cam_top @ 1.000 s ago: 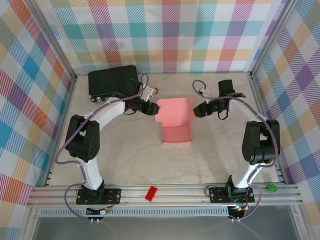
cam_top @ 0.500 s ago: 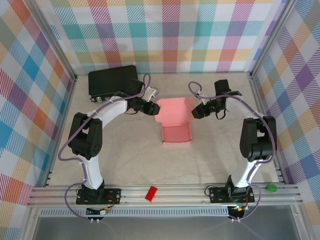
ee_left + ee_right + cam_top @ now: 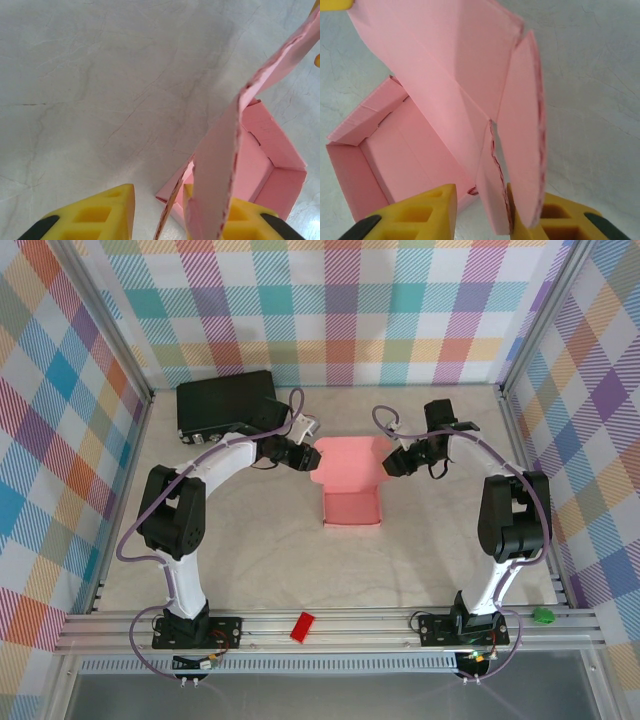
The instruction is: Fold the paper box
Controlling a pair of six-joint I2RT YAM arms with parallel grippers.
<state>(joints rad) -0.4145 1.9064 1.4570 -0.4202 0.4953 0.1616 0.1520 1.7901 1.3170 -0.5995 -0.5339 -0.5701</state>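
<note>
Lid-flap step: left gripper (image 3: 156,194) and right gripper (image 3: 481,194) straddle the paper box (image 3: 350,472) side flaps, both apart; next we pinch and fold inward.

Paper box (image 3: 267,150), pale pink card: upright flap between the left gripper (image 3: 156,202)'s yellow jaws, not clamped; tray on pale table (image 3: 100,90).

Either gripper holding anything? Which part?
Nothing gripped yet. Left gripper and right gripper each straddle a lid flap of the paper box, with a gap at one finger.
</note>
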